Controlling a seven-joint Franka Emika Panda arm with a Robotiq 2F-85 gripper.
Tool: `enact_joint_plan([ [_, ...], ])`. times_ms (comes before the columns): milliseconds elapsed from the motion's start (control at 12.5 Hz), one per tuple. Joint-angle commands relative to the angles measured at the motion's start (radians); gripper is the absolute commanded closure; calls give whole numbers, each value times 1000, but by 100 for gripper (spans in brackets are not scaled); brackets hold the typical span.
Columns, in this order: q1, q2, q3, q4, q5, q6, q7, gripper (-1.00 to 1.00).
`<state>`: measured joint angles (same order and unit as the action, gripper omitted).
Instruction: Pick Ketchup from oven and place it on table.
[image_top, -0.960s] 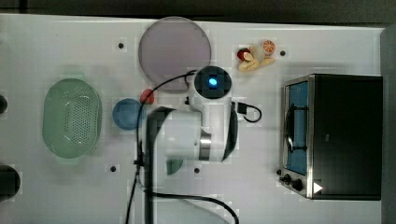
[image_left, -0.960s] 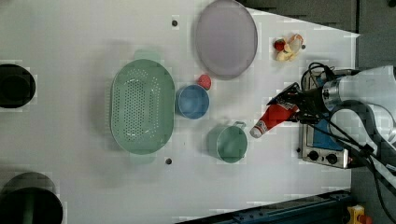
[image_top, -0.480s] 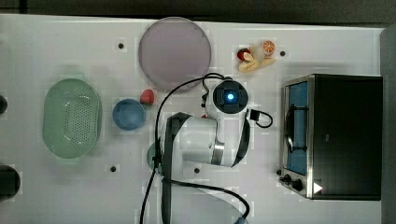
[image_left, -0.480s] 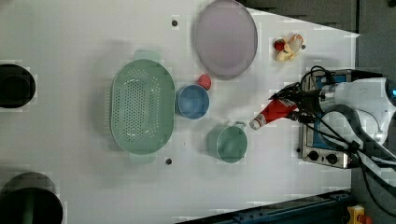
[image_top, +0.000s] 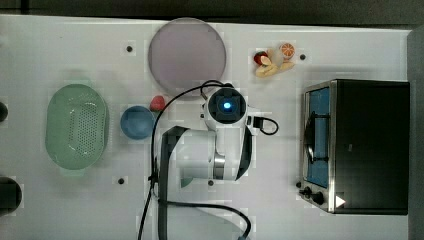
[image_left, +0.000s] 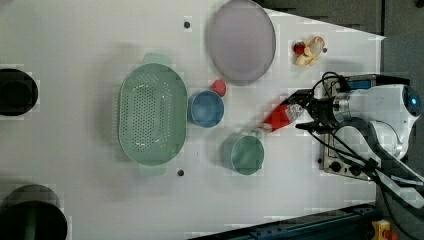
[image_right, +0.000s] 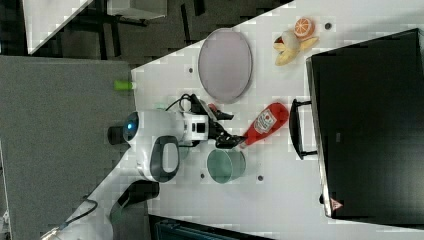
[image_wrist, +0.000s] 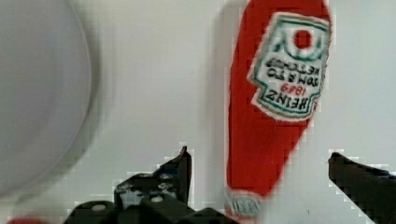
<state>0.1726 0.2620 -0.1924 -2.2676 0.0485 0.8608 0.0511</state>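
The Ketchup (image_right: 265, 122), a red bottle with a white-and-red label, lies on its side on the white table (image_top: 60, 60). It rests between the green cup and the oven's handle, cap end toward the cup. My gripper (image_wrist: 259, 156) is open, and its dark fingers (image_wrist: 180, 165) stand on either side of the bottle's cap end without touching it. The gripper (image_right: 231, 130) is just above the Ketchup (image_left: 277, 117). In the top view my arm covers the bottle. The black oven (image_top: 365, 145) stands at the top view's right, its bluish glass door facing the arm.
A green cup (image_left: 243, 154) sits right beside the bottle's cap. A blue bowl (image_top: 136, 121), red strawberry toy (image_top: 157, 103), green colander (image_top: 76, 126) and purple plate (image_top: 189, 51) lie nearby. Toy fruit (image_top: 272, 59) sits near the oven. Cables (image_top: 165, 210) trail from the arm.
The jaws have spread apart and let go of the Ketchup, which now lies on the table a little closer to the green cup. The wrist shifted slightly in the top view.
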Motion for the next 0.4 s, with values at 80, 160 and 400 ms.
enact_joint_plan([
  [80, -15, -178, -12, 90, 23, -67, 27, -100],
  [160, -15, -218, -13, 116, 23, -126, 27, -100],
  [400, -16, -308, -13, 230, 22, -299, 27, -100],
])
